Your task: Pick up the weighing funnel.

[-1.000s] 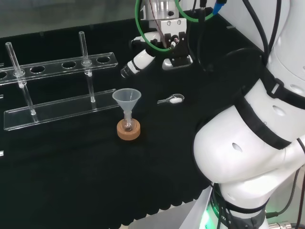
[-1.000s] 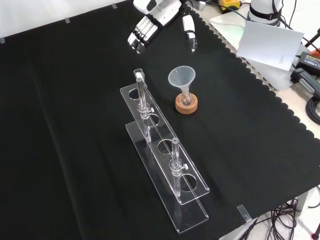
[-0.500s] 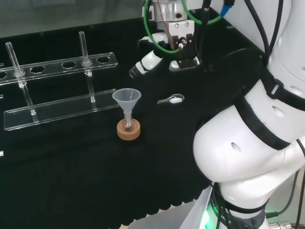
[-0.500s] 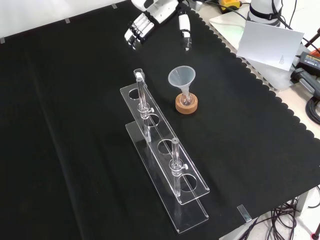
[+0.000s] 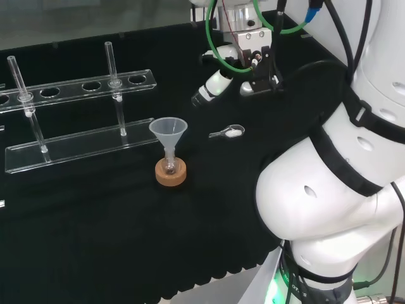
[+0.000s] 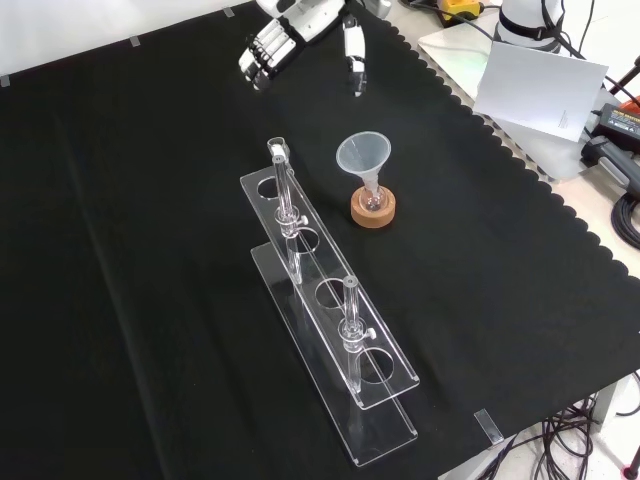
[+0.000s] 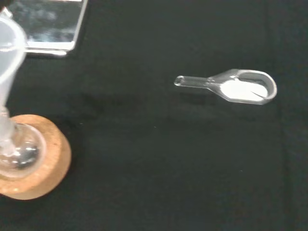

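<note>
**Hand (image 5: 216, 83) nearing the weighing funnel (image 5: 228, 132), nothing gripped**

Since a second earlier, the hand had swung rightward in the head view, toward the cloth's (image 5: 95, 221) arm-side edge, with its fingers relaxed and empty. The weighing funnel lay flat on the cloth, right of the funnel (image 5: 168, 134), with white powder (image 7: 240, 90) in its scoop. I judged that a skewed descent could knock it aside and spill the powder.

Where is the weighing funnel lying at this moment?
In the head view the weighing funnel lies on the cloth, right of the funnel on its cork ring, apart from the hand.
</note>
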Motion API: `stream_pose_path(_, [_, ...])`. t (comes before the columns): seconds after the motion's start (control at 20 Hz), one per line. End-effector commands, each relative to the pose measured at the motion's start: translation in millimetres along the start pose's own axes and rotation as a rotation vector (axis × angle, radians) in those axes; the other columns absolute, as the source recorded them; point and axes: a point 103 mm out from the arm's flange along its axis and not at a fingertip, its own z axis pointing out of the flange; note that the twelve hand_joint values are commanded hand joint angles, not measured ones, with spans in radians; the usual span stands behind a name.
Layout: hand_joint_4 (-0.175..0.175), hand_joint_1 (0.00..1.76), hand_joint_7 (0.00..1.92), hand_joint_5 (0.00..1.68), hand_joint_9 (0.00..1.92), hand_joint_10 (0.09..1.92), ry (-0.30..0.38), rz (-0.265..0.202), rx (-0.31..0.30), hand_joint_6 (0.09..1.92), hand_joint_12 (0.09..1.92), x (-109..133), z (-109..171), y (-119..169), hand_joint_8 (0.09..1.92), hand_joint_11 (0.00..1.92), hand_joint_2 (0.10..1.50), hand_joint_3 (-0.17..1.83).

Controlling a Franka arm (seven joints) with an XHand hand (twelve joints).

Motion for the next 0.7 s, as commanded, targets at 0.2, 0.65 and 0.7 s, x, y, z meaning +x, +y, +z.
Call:
stream_pose_path(0.2, [-0.032,0.63,0.12,0.00,0.07,0.09,-0.076,-0.024,-0.018,0.09,0.09,-40,24,12,0.09,0.00,0.63,0.02])
stream_pose_path(0.65, [-0.018,0.65,0.27,0.12,0.11,0.32,-0.078,-0.066,-0.027,0.09,0.20,-58,33,31,0.29,0.00,0.64,0.01])
stream_pose_path(0.7, [-0.014,0.66,0.29,0.16,0.09,0.43,-0.095,-0.042,0.024,0.09,0.29,-56,30,35,0.35,0.00,0.64,0.01])
